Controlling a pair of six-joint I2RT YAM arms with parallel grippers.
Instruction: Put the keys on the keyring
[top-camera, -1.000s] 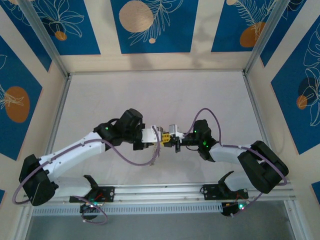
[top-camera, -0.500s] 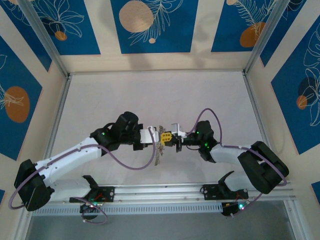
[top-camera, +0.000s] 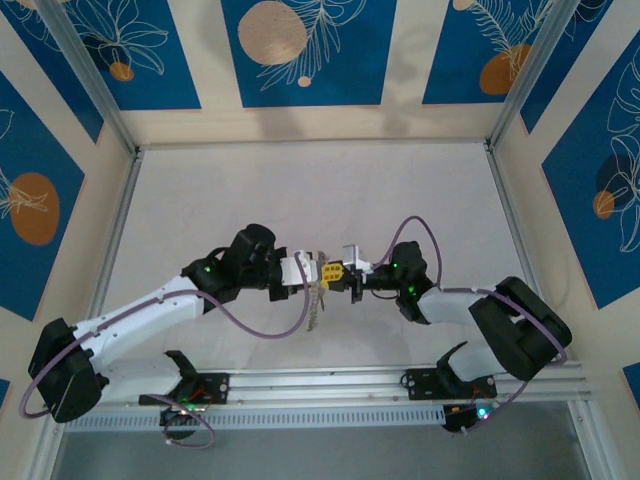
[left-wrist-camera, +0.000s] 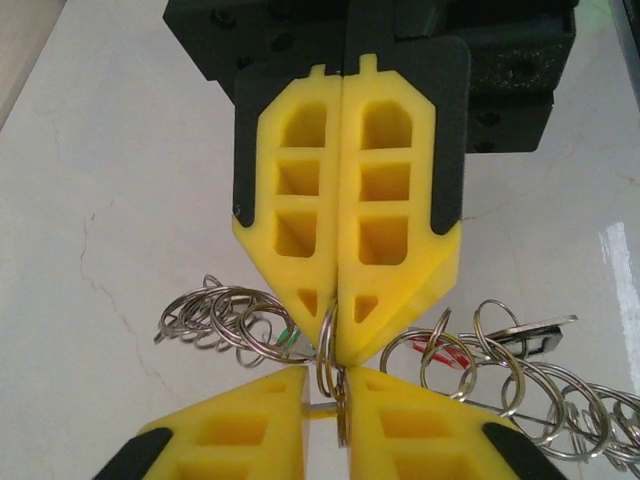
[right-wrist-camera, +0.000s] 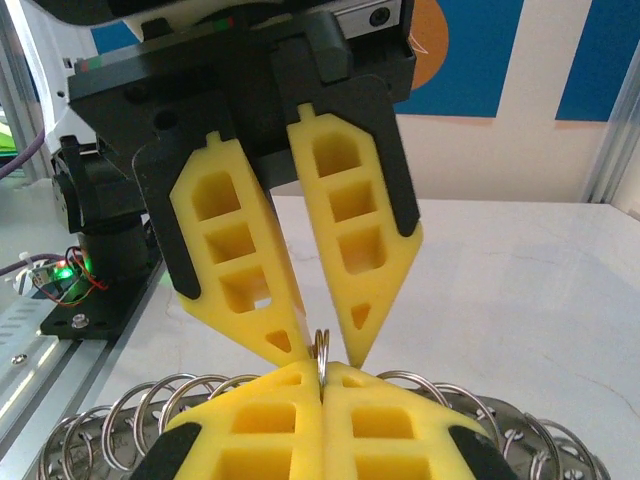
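Keyring (top-camera: 316, 300) work, done above the middle of the bench (top-camera: 200, 200). Landmark: right gripper (left-wrist-camera: 335, 352).

- Right gripper's fingers (left-wrist-camera: 300, 230) are pressed flat together, with one wire loop nipped edge-on at the tips.
- Left gripper (right-wrist-camera: 324, 347) meets the right gripper tip to tip. Its fingers (right-wrist-camera: 350, 230) are narrow, a slim V, closed on that same loop by the look of it.
- Keyring hangs just below the right gripper as a string of linked loops (left-wrist-camera: 225, 320), trailing off to both sides of it.
- Keys (left-wrist-camera: 440, 350): a red fleck on one side of the right gripper, green on the other, tangled in the loops. Too small to read further.

Step, as I judge it: working the pinched loop so a key can go on. To do it well, the right gripper grips firm, the left moves in small shifts at the wire's edge, and neither twists the string.

The keyring is the holder here, carrying loops and those flecks of key.
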